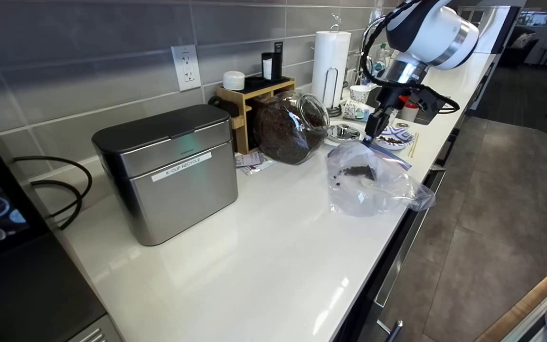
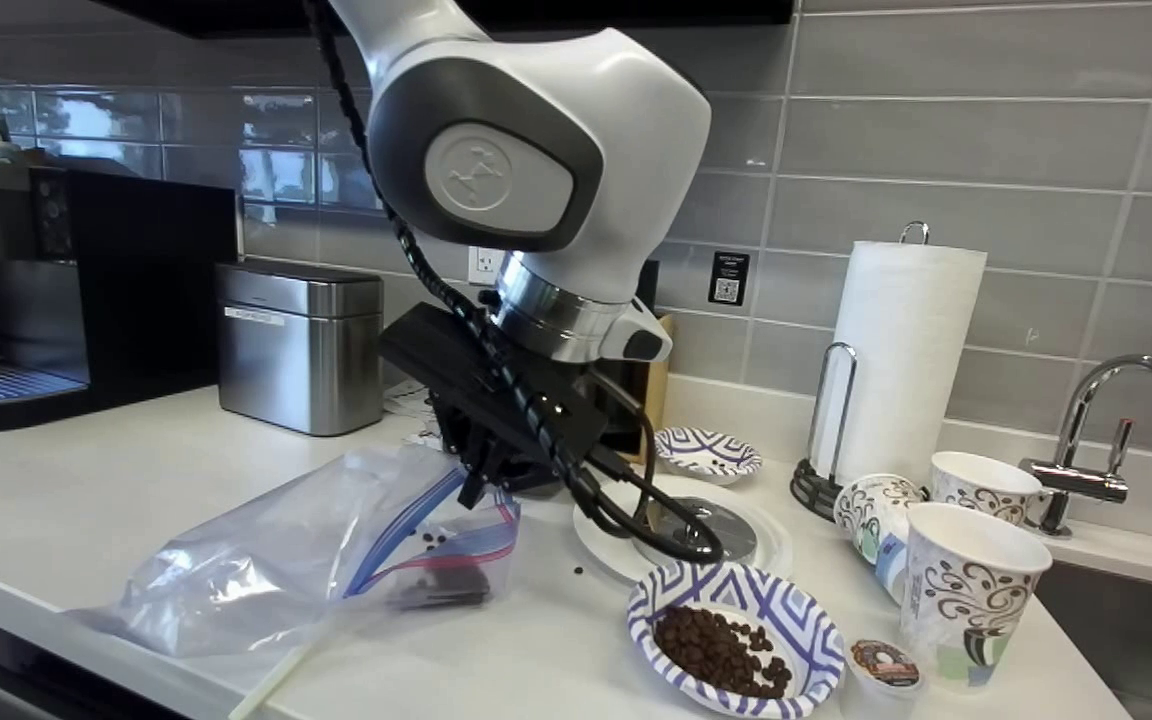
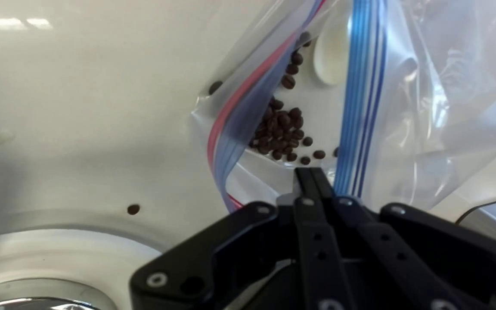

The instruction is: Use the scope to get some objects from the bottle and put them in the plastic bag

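Note:
The clear plastic bag (image 1: 363,204) lies on the counter with beans inside; it also shows in an exterior view (image 2: 236,560). In the wrist view the bag (image 3: 407,142) has its mouth open between a red-edged and a blue strip. Dark beans (image 3: 279,131) lie in it, with a white spoon-like scoop (image 3: 330,56) beside them. My gripper (image 3: 314,170) is shut, with nothing visible between its fingertips, at the bag's mouth; it shows in both exterior views (image 1: 369,138) (image 2: 476,492). Whether the fingertips touch the bag is unclear. The glass bottle (image 1: 280,130) of dark beans lies tilted by the wall.
A patterned bowl (image 2: 821,610) of beans, a white plate (image 2: 776,560) with a metal lid, paper cups (image 2: 971,590) and a paper towel roll (image 2: 906,360) stand near. A steel bin (image 1: 188,185) stands beyond the bag. A loose bean (image 3: 133,209) lies on the counter.

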`<state>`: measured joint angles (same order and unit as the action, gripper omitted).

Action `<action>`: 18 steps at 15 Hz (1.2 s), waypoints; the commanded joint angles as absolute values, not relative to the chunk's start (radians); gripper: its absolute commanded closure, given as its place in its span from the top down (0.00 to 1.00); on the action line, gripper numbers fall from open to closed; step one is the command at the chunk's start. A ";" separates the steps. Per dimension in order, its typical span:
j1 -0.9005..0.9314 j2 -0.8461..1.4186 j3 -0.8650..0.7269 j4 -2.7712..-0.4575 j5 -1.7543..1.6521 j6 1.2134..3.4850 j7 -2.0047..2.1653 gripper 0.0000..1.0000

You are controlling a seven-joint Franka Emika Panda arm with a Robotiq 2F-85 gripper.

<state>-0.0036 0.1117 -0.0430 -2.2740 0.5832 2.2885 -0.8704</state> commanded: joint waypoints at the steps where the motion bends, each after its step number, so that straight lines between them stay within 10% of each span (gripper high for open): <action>1: -0.032 0.161 -0.022 -2.223 0.553 2.226 -0.866 0.33; 10: -0.047 0.199 0.001 -2.184 0.500 2.213 -0.850 0.99; 18: -0.048 0.219 0.022 -2.166 0.457 2.190 -0.849 1.00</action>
